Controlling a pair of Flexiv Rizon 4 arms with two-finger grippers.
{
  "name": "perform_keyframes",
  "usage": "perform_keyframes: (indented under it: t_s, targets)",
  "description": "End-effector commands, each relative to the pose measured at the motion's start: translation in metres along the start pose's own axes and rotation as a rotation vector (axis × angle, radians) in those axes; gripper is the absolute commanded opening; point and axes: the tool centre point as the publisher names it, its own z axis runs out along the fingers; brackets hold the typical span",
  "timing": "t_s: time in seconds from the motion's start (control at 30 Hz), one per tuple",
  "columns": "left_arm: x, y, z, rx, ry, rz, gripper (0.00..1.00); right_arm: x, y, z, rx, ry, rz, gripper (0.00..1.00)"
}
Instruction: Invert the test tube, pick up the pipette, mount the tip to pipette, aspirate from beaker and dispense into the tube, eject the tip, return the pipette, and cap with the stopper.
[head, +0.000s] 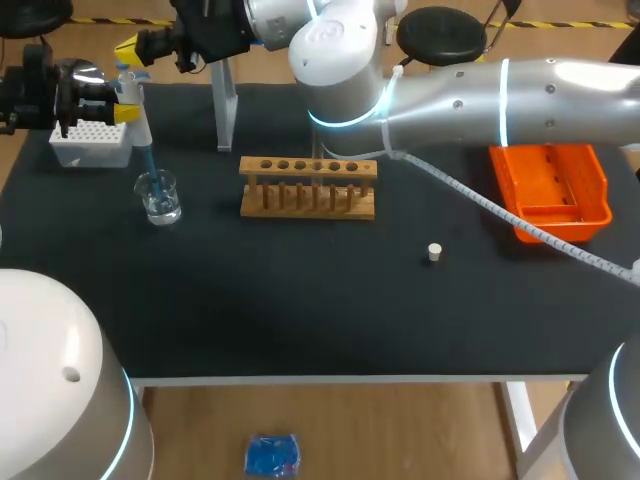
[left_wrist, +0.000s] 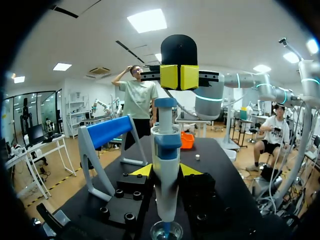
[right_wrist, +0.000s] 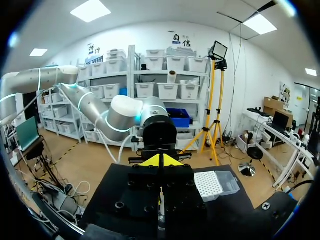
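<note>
The pipette (left_wrist: 165, 142) stands straight up over the beaker (head: 158, 197), near the far left corner of the table (head: 300, 300). Its blue tip (head: 148, 160) points down into the water in the beaker. I think this is the step where it sucks up water.

The left pincer (left_wrist: 165, 170) is clamped on the body of the pipette, one finger on each side. It holds the pipette steady so the tip stays in the water.

The right pincer (left_wrist: 179, 76) sits on top of the pipette, and its two yellow tips are pressed together. Closed like that, they make one blunt end that can push the button on top. The right arm reaches all the way across the table to get there.

The tip box (head: 90, 140) is just behind the beaker, close by where a tip is needed. The stand (left_wrist: 105, 132) for the pipette is near it, with nothing on it.

The wooden rack (head: 308, 187) is in the middle of the table, well apart from the beaker. I cannot see the tube. The little white stopper (head: 434, 252) lies alone, in front of the rack and off to its right, waiting for the last step. The orange tray (head: 598, 190) is far off on the right, maybe for used tips.
</note>
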Motion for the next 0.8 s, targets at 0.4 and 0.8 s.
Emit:
perform_keyframes:
  t_s: [0.4,0.8]
  targets:
    - [-0.001,0.0,-0.001,0.001,0.005,0.001,0.0,-0.007,-0.004,0.007,0.011,-0.011,-0.003,0.0]
    - [-0.001,0.0,-0.001,0.001,0.005,0.001,0.0,-0.01,-0.012,0.009,0.023,-0.016,0.0,0.0]
